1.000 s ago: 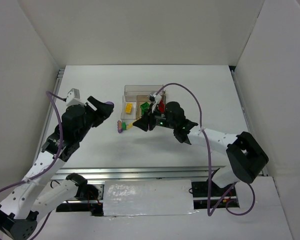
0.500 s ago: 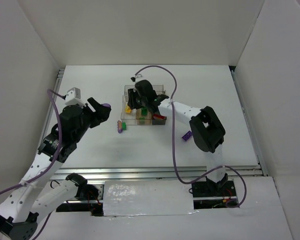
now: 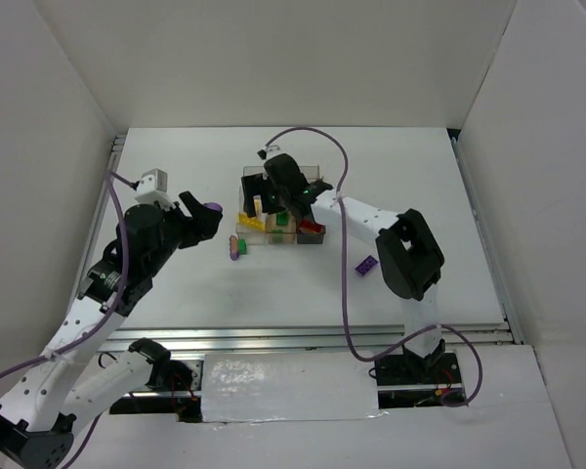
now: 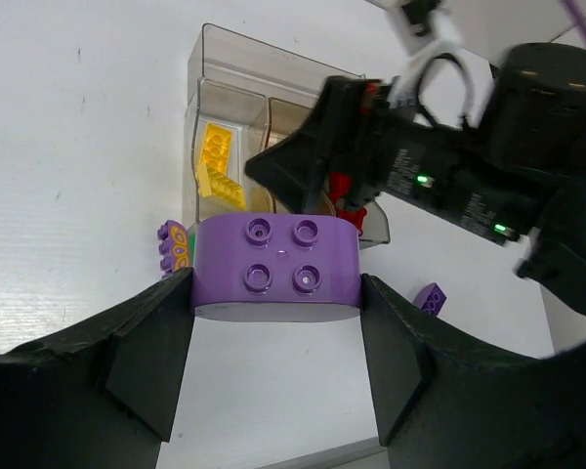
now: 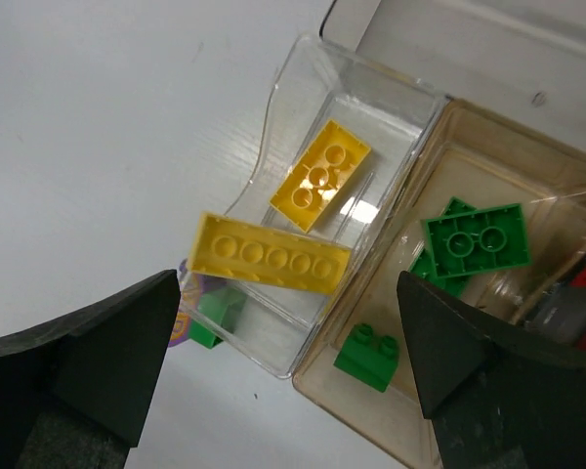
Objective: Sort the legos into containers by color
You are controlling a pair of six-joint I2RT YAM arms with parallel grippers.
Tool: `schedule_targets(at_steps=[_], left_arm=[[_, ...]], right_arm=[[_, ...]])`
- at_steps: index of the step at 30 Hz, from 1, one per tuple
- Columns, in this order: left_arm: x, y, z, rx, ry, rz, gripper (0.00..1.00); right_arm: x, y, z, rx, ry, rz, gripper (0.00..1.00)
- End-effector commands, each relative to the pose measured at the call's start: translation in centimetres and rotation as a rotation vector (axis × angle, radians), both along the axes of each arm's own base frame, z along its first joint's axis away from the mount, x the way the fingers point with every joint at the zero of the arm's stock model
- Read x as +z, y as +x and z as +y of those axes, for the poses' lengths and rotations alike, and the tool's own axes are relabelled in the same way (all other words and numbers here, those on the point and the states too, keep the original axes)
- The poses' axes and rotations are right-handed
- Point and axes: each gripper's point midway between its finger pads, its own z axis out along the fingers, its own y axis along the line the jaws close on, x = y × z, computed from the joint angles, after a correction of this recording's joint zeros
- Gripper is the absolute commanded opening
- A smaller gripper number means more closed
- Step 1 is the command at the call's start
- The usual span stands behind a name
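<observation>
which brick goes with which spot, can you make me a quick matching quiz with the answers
Bricks:
1 rounded purple brick
2 wide green brick
3 short yellow brick
4 small purple brick

Places:
A in the clear bin
B loose on the table
C gripped in the left pincer
D in the tan bin

Pairs: 1-C, 2-D, 3-A, 4-B

Way down into the containers (image 3: 251, 178) is blocked; room on the left.
I see the right gripper (image 3: 272, 203) hanging over them, loose legos (image 3: 237, 246) crowding their near-left corner, a purple brick (image 3: 367, 263) lying near-right, and bare table (image 3: 176, 161) stretching left.
</observation>
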Motion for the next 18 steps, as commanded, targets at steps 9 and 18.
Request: schedule_targets(at_steps=[9,18], left_arm=[[-0.8,7.6,-2.7,0.009,0.033,0.023,0.0],[-4.9,20.3,-5.3,0.014,0.201,0.072,0.0]], right_arm=[[15.5,-5.4,-12.6,-0.215,0.283,-0.219,1.0],[15.6,-12.0,-17.1,-0.22,0.312,-0.207,1.0]])
